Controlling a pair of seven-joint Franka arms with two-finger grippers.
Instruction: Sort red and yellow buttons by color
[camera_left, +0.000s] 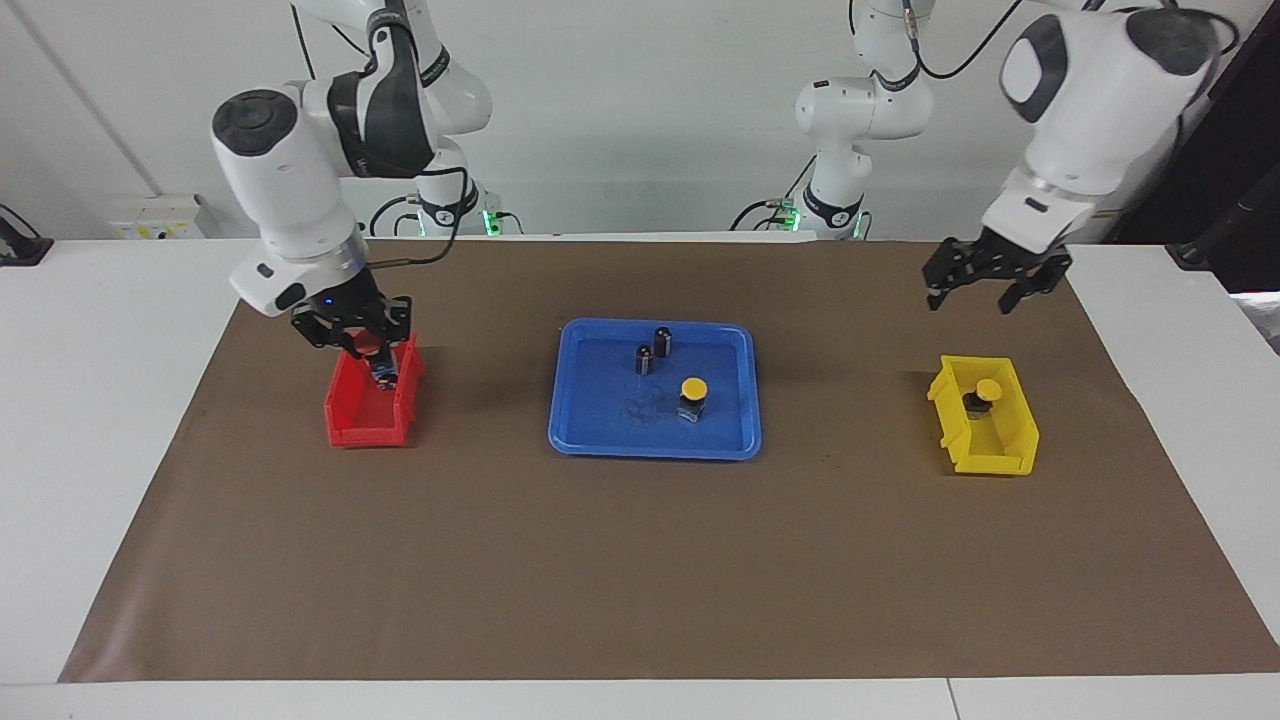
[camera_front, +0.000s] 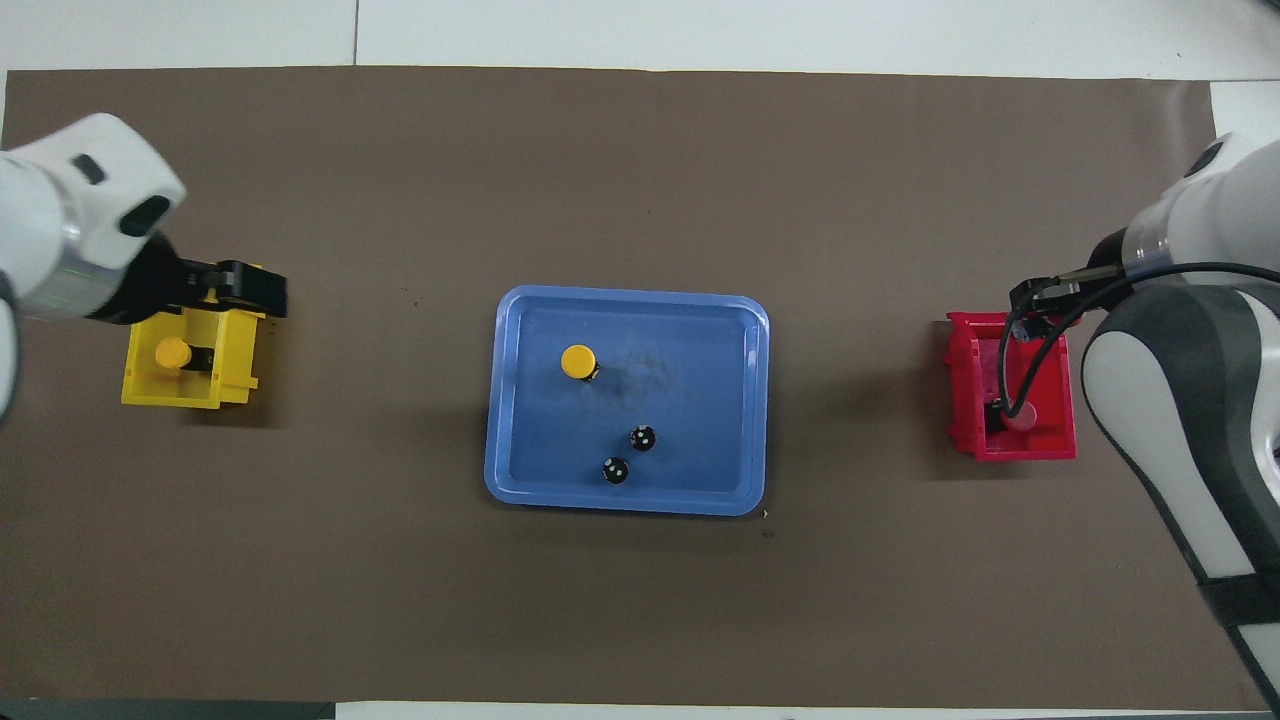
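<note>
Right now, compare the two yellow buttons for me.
The tray's yellow button stands upright on the blue tray, unsorted; the binned yellow button lies tilted inside the yellow bin, under the left claw. Both have yellow caps on black bases.

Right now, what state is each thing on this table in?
Blue plastic tray: holds one yellow button and two dark cylinders.
Yellow bin: holds one yellow-capped button.
Red bin: right gripper above it, a red button inside.
Left gripper: open, above yellow bin.
</note>
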